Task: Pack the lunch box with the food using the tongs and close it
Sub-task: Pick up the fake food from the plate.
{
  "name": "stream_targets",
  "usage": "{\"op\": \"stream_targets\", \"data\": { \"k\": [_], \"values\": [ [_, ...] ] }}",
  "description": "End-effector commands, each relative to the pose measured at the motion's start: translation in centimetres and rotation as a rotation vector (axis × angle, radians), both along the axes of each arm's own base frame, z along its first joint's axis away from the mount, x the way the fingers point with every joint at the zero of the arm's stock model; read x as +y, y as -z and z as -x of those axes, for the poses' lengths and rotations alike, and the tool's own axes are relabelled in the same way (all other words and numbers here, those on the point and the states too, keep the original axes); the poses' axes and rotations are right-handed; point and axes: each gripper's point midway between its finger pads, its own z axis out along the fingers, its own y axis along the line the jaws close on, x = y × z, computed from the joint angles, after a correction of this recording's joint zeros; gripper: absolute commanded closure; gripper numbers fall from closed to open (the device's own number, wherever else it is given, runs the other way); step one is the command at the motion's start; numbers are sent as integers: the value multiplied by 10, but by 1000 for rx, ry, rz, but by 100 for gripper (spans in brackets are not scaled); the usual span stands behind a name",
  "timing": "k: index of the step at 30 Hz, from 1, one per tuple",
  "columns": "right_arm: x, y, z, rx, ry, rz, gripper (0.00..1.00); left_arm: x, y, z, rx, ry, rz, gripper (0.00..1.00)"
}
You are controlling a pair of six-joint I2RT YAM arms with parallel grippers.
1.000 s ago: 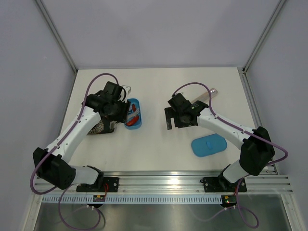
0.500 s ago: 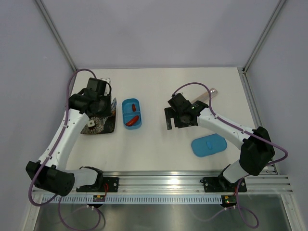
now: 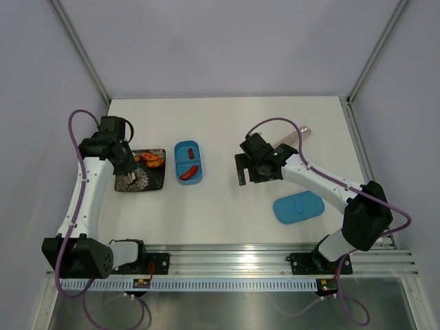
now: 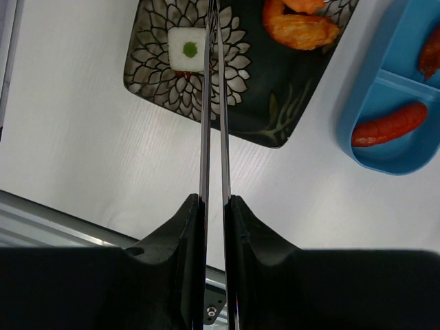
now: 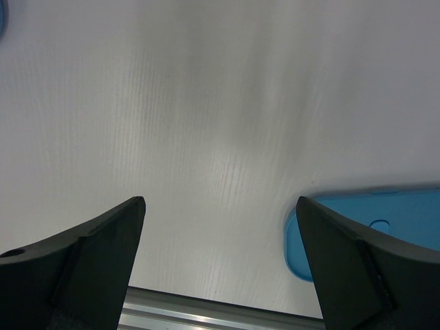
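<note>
So that pale cream food (image 4: 187,49) can seemingly be reached, slim silver metal tongs (image 4: 207,103) are pinched by the left pincer (image 4: 214,203); the right pincer (image 5: 220,206) is spread.

We log tongs (image 4: 206,137): thin polished metal, between the left end effector's (image 4: 213,203) matt black fingers (image 4: 172,234). Ahead of it, plate (image 4: 275,117): dark, glossy glaze. To its right, lunch box (image 4: 405,155): smooth blue plastic. Surface (image 4: 82,151) beneath: matt white, finely ribbed.

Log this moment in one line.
left tool: gripping tongs over plate | right tool: open | lunch box: sausage inside | lid: off
</note>
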Motion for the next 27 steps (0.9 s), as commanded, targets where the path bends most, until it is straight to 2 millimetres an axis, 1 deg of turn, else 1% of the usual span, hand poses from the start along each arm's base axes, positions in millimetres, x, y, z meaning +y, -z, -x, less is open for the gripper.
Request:
{"op": "stream_targets", "data": {
  "k": [1, 4, 5, 6, 10, 16, 19, 20, 21, 27],
  "values": [
    [6, -14, -7, -34, -17, -25, 1, 9, -5, 6, -19, -54, -11, 85],
    [6, -14, -8, -35, -19, -27, 0, 13, -4, 11, 2, -66, -31, 81],
    [6, -14, -7, -33, -20, -27, 0, 15, -3, 14, 14, -71, -40, 78],
    [7, -14, -7, -35, -20, -29, 1, 15, -3, 16, 20, -71, -43, 72],
    [6, -12, -7, -32, -20, -30, 0, 16, 1, 20, 43, -65, -50, 64],
    [5, -12, -5, -32, -20, -30, 1, 19, 3, 21, 51, -65, -66, 59],
    [4, -12, -5, -32, -15, -31, 0, 19, 5, 22, 64, -63, -70, 59],
    [4, -11, -4, -32, -15, -30, 1, 20, 7, 23, 71, -63, -74, 58],
    [4, -11, -4, -30, -16, -30, 1, 25, 8, 25, 77, -86, -75, 58],
    [2, -10, -2, -29, -8, -33, 1, 28, 19, 27, 102, -83, -78, 55]
  ]
}}
